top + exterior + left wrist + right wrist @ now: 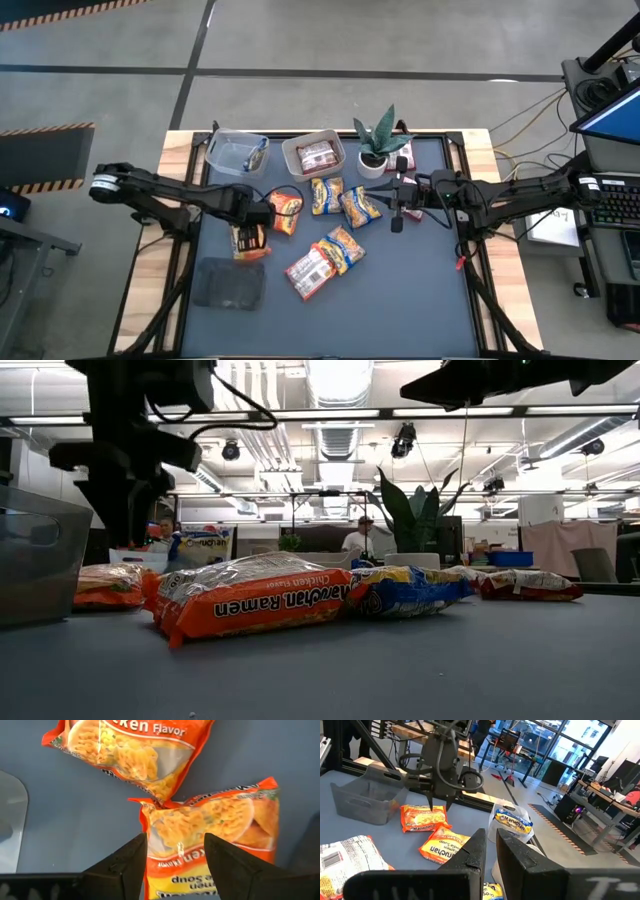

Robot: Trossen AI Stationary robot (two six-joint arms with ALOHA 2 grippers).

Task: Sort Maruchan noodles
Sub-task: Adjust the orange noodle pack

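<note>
We see the left arm reaching in from the left edge of the counter toward its middle, and its gripper [256, 213] points downward with its two fingers [122, 867] spread apart, nothing pinched between them. The right arm stretches in from the right side at about the same height across the counter, elbow bent slightly, and its gripper [397, 205] hangs above the surface with its fingers [476, 851] drawn near each other, a narrow gap between them and nothing in it. The two grippers are well apart, each on its own side.
</note>
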